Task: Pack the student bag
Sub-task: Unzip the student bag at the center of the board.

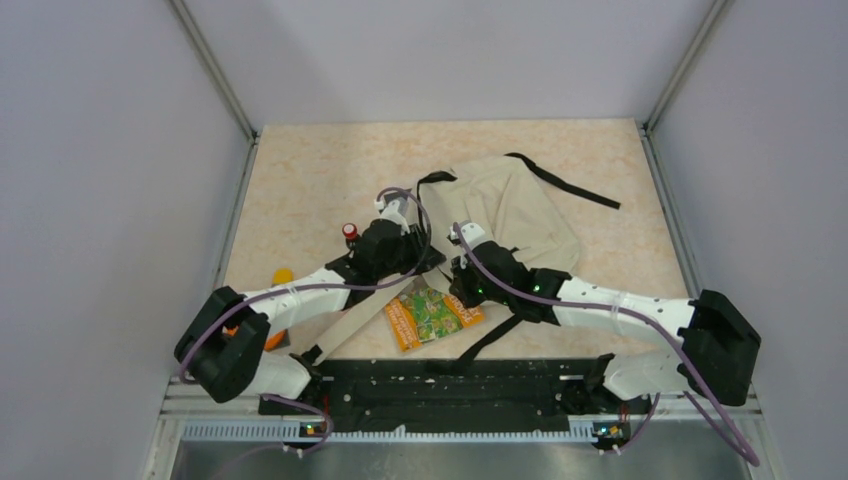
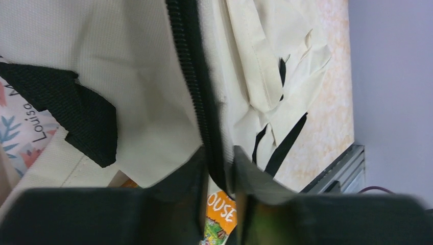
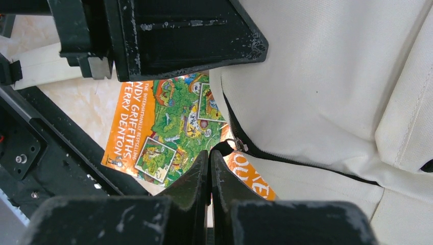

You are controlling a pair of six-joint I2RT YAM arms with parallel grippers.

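The cream student bag (image 1: pixel 510 200) lies on the table with its opening toward the arms. My left gripper (image 1: pixel 415 255) is at the bag's near left edge. In the left wrist view the left gripper (image 2: pixel 220 171) is closed on the black zipper edge (image 2: pixel 191 66) of the bag (image 2: pixel 138 76). My right gripper (image 1: pixel 462 287) sits just right of it. In the right wrist view the right gripper (image 3: pixel 210 153) is shut on the black zipper pull (image 3: pixel 222 147) of the bag (image 3: pixel 332 76). An orange-and-green book (image 1: pixel 432 315) lies partly under the opening, its cover (image 3: pixel 168 127) showing below the zipper.
A second book with a pale floral cover (image 2: pixel 23 127) shows under the bag's fabric. A red-capped item (image 1: pixel 349 232) lies just behind the left arm and an orange object (image 1: pixel 283 276) partly under it. Long straps (image 1: pixel 565 183) trail from the bag. Grey walls enclose the table.
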